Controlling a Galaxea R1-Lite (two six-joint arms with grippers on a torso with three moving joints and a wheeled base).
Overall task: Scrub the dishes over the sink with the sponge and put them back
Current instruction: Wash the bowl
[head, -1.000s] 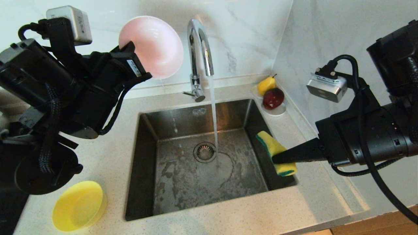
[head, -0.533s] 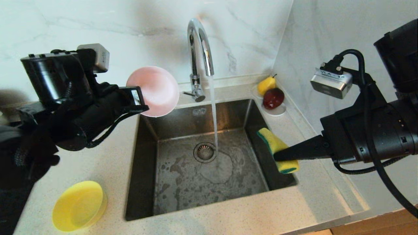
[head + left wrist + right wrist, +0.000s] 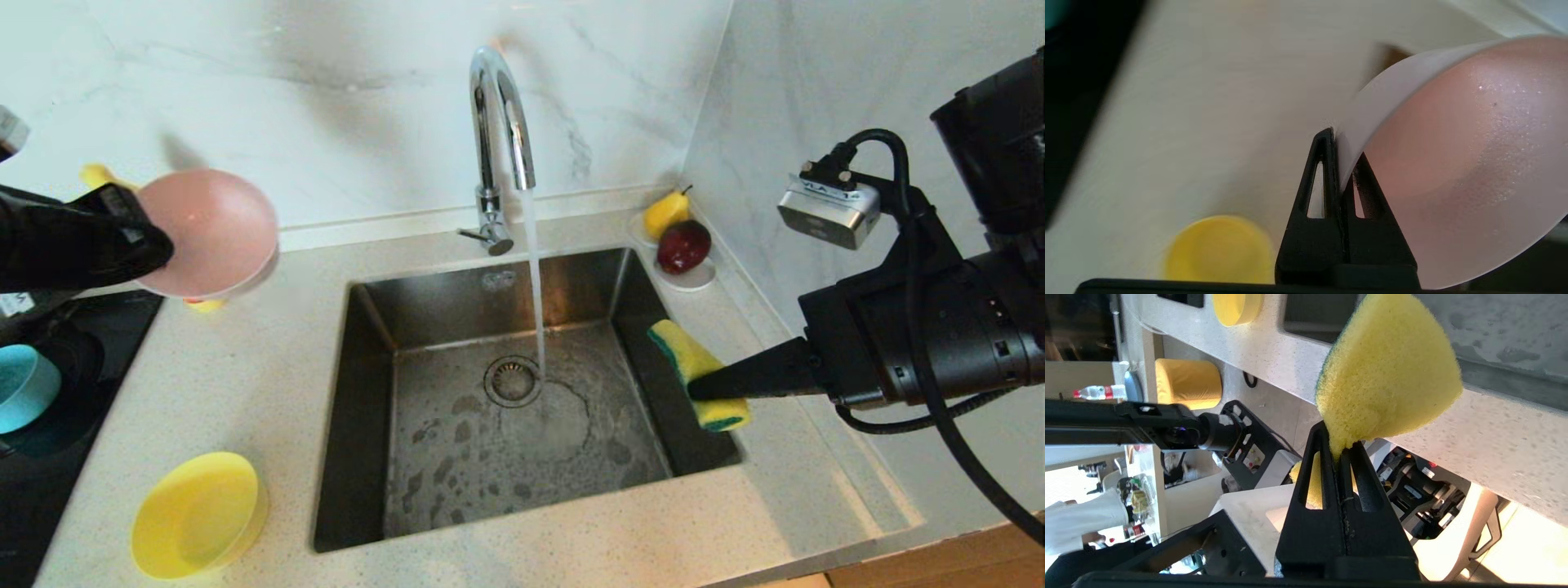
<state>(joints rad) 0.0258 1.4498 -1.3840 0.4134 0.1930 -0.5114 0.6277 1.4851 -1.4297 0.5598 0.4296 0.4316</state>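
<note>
you're looking at a brushed stainless-steel sink (image 3: 367, 425), dull and blotched with wet patches, under a mirror-bright chrome tap (image 3: 496, 122). the counter (image 3: 269, 376) is a pale speckled stone, matt; the wall (image 3: 326, 98) is glossy veined marble. the pink bowl (image 3: 1461, 163) is smooth, slightly translucent plastic, beaded with fine droplets. the yellow bowl (image 3: 198, 514) is smooth plastic too. the sponge (image 3: 1388, 371) is coarse, porous foam with a green scouring edge. the gripper fingers (image 3: 1327, 522) are matt black plastic.
</note>
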